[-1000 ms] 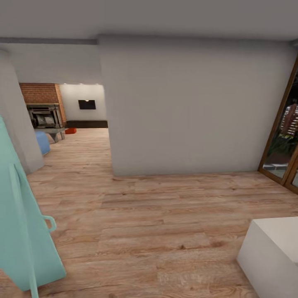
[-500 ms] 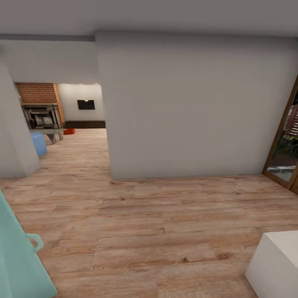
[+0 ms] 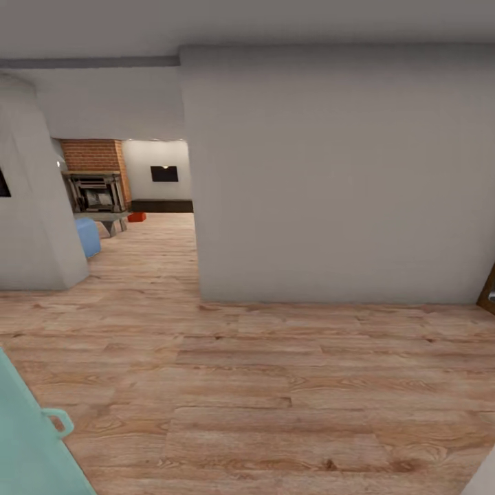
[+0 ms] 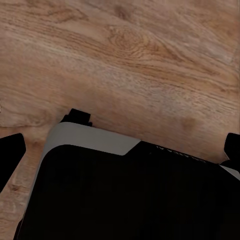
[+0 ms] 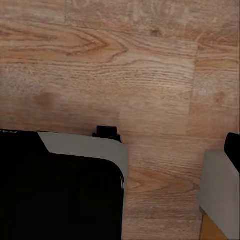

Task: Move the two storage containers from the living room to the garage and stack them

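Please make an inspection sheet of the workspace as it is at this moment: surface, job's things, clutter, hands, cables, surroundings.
surface: light wood plank floor, bare in front of the robot.
job's things: a small orange-red thing lies on the floor far off beside the brick fireplace, likely one storage container; too small to confirm.
clutter: teal object with a handle close at the lower left; white corner at the lower right.
hands: open or shut cannot be told; the wrist views look down on planks and the robot's dark base.
cables: nothing seen.
surroundings: white wall straight ahead, opening to its left, blue sofa, wall TV.
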Robot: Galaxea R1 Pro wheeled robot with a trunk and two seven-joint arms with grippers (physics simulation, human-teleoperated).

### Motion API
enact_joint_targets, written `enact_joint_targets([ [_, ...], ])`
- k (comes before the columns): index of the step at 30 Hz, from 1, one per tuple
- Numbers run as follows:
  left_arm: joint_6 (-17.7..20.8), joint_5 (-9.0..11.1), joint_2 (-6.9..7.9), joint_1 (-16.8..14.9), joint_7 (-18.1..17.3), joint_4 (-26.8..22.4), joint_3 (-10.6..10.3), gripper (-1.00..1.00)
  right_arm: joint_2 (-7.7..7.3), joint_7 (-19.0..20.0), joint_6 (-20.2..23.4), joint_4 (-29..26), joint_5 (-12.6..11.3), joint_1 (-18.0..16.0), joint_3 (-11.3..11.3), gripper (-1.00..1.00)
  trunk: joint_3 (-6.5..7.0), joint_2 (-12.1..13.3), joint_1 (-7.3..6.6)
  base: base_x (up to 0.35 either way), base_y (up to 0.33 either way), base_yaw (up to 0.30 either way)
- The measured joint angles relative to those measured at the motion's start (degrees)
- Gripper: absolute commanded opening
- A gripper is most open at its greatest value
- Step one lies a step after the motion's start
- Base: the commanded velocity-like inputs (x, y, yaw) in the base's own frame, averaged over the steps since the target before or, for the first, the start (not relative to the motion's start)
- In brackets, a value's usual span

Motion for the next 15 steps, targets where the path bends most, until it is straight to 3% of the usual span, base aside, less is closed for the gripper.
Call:
enact_joint_targets([
  [5, 0.00, 0.00, -0.02, 0.00, -0.01, 0.00, 0.00, 1.00, -0.03, -0.05, 0.25, 0.00, 0.00, 0.00, 0.00, 1.00, 0.00, 0.00, 0.00, 0.322, 0.000, 0.219],
  [15, -0.05, 0.00, -0.02, -0.01, 0.00, 0.01, 0.00, 1.00, 0.08, -0.13, 0.51, 0.00, 0.00, 0.01, 0.00, 1.00, 0.00, 0.00, 0.00, 0.322, 0.000, 0.022],
])
